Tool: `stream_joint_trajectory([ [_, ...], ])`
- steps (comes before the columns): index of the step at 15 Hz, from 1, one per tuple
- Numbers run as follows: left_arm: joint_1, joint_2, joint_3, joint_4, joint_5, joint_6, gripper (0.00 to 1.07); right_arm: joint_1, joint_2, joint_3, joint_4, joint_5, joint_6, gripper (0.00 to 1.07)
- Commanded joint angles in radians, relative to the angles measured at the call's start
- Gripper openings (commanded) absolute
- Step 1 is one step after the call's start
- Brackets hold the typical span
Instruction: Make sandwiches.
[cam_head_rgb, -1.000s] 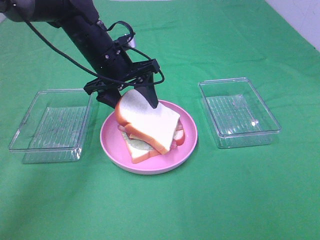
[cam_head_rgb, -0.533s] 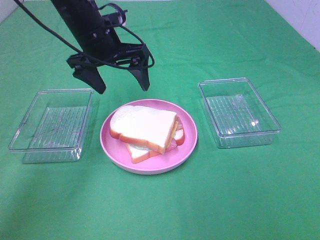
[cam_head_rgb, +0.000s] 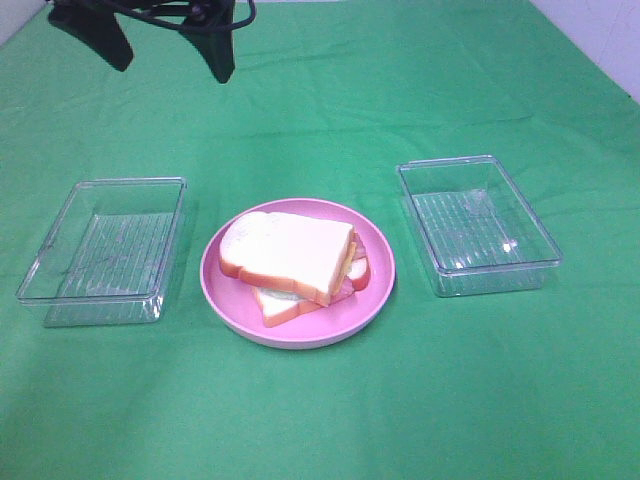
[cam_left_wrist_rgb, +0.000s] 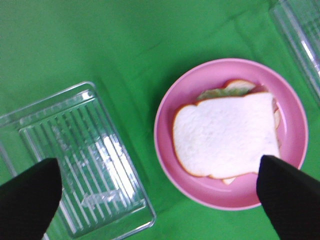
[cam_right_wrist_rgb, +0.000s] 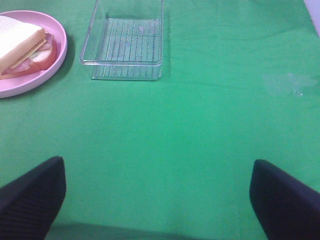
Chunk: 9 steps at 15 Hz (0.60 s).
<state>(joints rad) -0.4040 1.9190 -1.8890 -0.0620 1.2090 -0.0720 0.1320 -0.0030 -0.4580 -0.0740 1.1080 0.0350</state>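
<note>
Already assembled, by the look of it: sandwich (cam_head_rgb: 296, 265) stacked on the pink plate (cam_head_rgb: 375, 290) at table centre, top slice skewed over cheese, bacon and lettuce, clear trays at three o'clock (cam_head_rgb: 478, 225) and nine o'clock (cam_head_rgb: 102, 250) bare. Farther back at eleven o'clock, left gripper (cam_head_rgb: 165, 40) raised with fingers spread, gripping nothing; right gripper (cam_right_wrist_rgb: 155, 197) likewise splayed over bare cloth, leaving little beyond perhaps squaring the stack.

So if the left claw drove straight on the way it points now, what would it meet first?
Probably the green cloth between the clear tray and the pink plate. The open left claw straddles that gap, though depth is hard to judge.
</note>
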Motion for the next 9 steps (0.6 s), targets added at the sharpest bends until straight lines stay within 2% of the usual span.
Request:
stream_joint_trajectory([
  [1, -0.002, -0.092, 0.113, 0.071, 0.111, -0.020, 1.01, -0.006, -0.031, 0.004, 0.005, -0.007, -0.007, 0.95],
  [3, 0.020, -0.207, 0.271, 0.124, 0.110, -0.049, 1.01, -0.006, -0.031, 0.004, 0.005, -0.007, -0.007, 0.95],
  [6, 0.081, -0.379, 0.487, 0.125, 0.107, -0.064, 1.01, -0.006, -0.031, 0.004, 0.005, -0.007, -0.007, 0.95],
  [8, 0.092, -0.509, 0.646, 0.125, 0.071, -0.084, 1.01, -0.006, -0.031, 0.004, 0.005, -0.007, -0.007, 0.95],
  [9, 0.092, -0.538, 0.682, 0.125, 0.061, -0.099, 1.01, -0.006, -0.031, 0.004, 0.005, -0.007, -0.007, 0.95],
])
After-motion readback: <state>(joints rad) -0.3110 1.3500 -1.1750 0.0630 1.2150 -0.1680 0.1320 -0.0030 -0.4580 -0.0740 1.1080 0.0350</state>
